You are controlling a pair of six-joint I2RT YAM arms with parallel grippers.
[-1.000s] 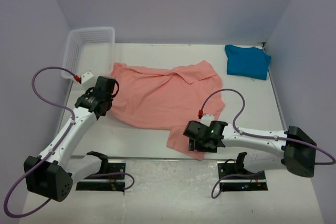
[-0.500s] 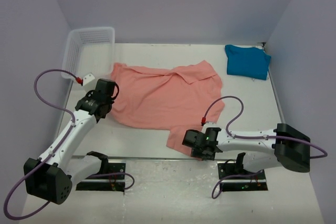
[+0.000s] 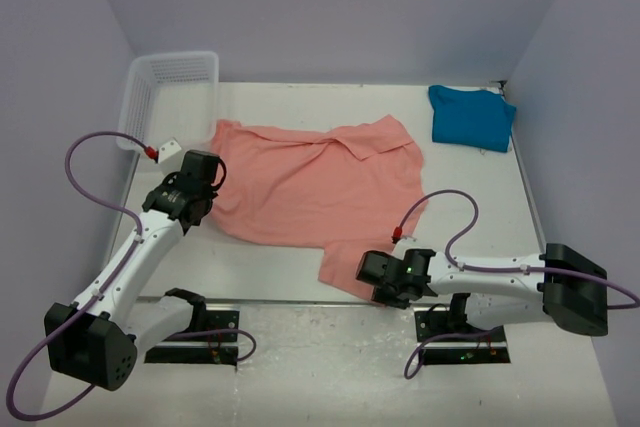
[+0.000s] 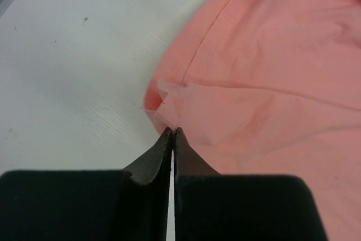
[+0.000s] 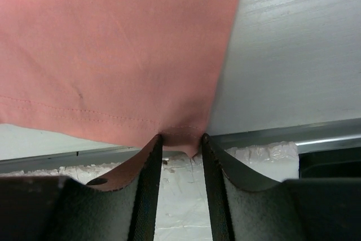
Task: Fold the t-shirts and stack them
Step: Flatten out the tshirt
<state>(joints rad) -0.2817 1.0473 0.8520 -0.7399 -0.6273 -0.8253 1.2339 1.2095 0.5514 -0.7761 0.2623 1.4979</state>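
The salmon-pink t-shirt [image 3: 310, 182] lies spread flat across the middle of the table. My left gripper [image 3: 205, 197] is shut on its left edge, where a small fold of pink cloth [image 4: 169, 105] is pinched at the closed fingertips [image 4: 172, 132]. My right gripper [image 3: 380, 287] is at the shirt's near hem corner [image 5: 189, 142], which hangs over the table's front edge. That corner sits between the jaws, which still stand apart. The teal-blue t-shirt [image 3: 470, 117] lies folded at the back right.
A white mesh basket [image 3: 170, 82] stands at the back left corner. The table's metal front edge [image 5: 316, 134] runs just under the right gripper. Walls close in the left, back and right sides.
The right gripper has slid toward the front edge to the shirt's hem corner, and its jaws have narrowed around it. The left arm has barely moved.
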